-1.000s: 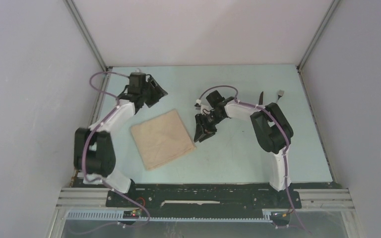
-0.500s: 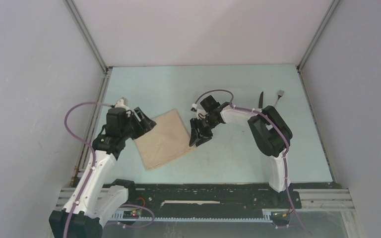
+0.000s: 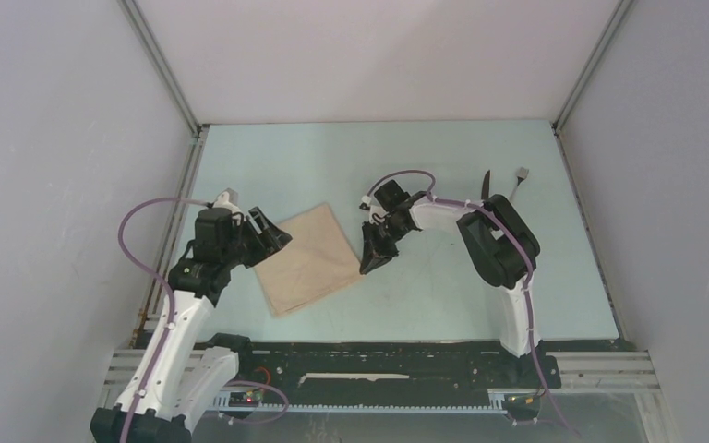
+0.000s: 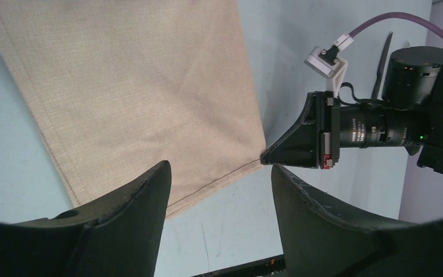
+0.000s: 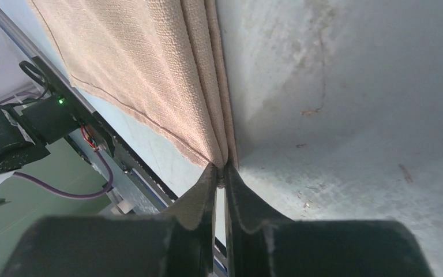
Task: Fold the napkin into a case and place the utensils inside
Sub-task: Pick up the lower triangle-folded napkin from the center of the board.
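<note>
Pinching napkin (image 5: 132, 63) corner, right fingers (image 5: 199, 199) downturned

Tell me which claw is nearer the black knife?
Right. The right gripper, pinching the napkin by a corner, sits left of the knife; the left gripper hangs open at the napkin's opposite edge.

Woven matt cloth napkin (image 4: 132, 86), scuffed matt table (image 5: 352, 115)

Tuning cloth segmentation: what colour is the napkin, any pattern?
Plain beige-tan napkin, unpatterned, fine weave; best in the left wrist view.
</note>
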Action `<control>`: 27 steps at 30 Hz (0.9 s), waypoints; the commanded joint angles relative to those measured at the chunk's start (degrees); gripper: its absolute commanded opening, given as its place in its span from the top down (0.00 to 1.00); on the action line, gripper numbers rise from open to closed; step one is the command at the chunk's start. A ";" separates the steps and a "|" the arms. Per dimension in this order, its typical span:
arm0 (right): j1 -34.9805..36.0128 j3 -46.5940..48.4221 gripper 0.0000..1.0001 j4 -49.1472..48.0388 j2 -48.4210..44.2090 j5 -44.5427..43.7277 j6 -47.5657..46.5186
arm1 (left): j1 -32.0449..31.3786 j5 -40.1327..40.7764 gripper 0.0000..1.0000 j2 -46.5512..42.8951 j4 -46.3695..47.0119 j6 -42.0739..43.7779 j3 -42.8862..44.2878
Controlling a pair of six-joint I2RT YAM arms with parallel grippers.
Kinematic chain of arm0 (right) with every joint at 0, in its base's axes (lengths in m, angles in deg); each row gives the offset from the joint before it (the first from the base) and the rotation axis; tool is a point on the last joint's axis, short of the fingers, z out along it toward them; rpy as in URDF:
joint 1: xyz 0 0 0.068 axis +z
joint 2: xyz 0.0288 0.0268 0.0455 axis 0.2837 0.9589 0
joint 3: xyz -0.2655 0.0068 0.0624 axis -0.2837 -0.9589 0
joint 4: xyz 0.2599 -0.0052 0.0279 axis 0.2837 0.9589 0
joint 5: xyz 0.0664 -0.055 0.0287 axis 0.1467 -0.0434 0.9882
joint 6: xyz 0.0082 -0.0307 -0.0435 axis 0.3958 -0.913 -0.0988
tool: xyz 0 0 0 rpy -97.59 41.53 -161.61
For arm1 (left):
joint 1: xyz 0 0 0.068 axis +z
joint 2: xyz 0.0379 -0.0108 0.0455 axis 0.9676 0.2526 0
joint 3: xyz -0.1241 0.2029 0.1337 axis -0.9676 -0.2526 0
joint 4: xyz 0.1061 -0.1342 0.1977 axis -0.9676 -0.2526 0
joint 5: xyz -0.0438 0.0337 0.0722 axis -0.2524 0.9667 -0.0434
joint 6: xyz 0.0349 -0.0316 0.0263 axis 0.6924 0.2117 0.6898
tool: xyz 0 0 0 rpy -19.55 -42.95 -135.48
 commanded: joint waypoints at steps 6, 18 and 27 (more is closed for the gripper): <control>-4.15 0.62 0.96 3.84 0.63 0.08 -4.20 | 4.02 -3.48 0.29 2.16 6.83 -4.70 -4.33; -4.02 12.29 0.75 19.10 3.27 -8.95 -15.29 | 15.26 -2.31 0.27 5.89 7.65 -7.54 -9.41; 13.64 19.00 0.27 25.60 -10.63 -47.65 -0.87 | 21.23 18.38 0.23 14.40 -7.81 -12.43 -0.15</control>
